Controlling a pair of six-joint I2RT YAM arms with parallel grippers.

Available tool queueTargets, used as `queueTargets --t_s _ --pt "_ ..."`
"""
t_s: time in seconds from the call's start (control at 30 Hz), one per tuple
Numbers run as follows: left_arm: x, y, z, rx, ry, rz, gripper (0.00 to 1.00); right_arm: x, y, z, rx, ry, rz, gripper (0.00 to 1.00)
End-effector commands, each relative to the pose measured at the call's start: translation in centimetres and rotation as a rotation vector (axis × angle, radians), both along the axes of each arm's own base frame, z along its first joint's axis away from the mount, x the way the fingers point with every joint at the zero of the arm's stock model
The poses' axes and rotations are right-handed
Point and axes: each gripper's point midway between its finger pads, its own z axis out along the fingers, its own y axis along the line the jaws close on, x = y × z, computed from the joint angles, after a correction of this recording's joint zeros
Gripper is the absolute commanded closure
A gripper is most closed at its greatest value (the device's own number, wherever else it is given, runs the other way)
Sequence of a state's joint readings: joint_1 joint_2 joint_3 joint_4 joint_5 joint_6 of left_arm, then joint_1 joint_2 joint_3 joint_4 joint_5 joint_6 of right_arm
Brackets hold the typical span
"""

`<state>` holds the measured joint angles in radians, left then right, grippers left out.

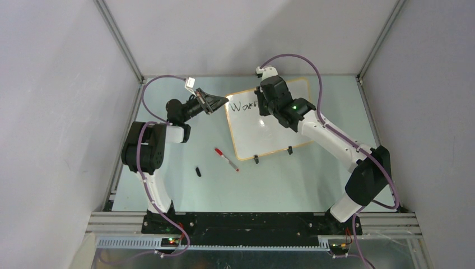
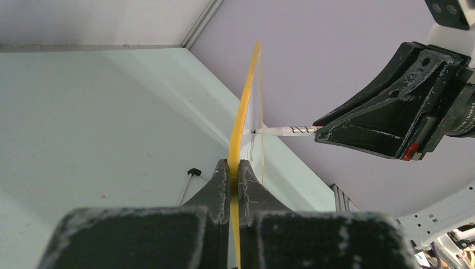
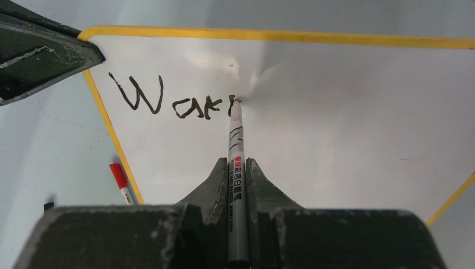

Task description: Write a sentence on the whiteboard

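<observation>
Black and scuffed, the left end effector (image 2: 234, 168) is clamped shut on the yellow-orange rim at the left corner of the whiteboard (image 1: 269, 131), steadying it. Nearer me on the table (image 1: 313, 179) lie a small dark cap (image 1: 198, 171) and a red marker (image 1: 226, 159), both just off the board's left edge. The board sits at the far middle of the table, turned at an angle. It looks thin, stiff, light and glossy, so I'd expect it to skate under pen pressure unless pinched by the rim, as it is; the slick face offers no hold. The sentence (image 3: 179, 106) has barely begun, a few black letters along the top left. The right end effector (image 3: 236, 165) is closed round a black marker (image 3: 235, 134), its tip touching the board after the last letter. White space lies open rightward and below, though the far-right rim limits a line's length.
</observation>
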<state>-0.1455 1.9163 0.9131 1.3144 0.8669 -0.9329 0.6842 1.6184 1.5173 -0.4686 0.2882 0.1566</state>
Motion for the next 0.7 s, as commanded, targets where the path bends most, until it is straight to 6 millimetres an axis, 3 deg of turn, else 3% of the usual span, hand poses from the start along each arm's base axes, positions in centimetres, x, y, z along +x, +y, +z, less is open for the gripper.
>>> queueTargets --t_s 0.0,0.67 --pt "-0.6 -0.6 1.1 0.039 -0.097 -0.031 1.00 0.4 0.5 1.6 0.025 -0.027 0.013 1.00" --pt "-0.6 -0.6 1.2 0.040 -0.100 -0.031 1.00 1.5 -0.8 1.6 0.001 -0.041 -0.067 1.00"
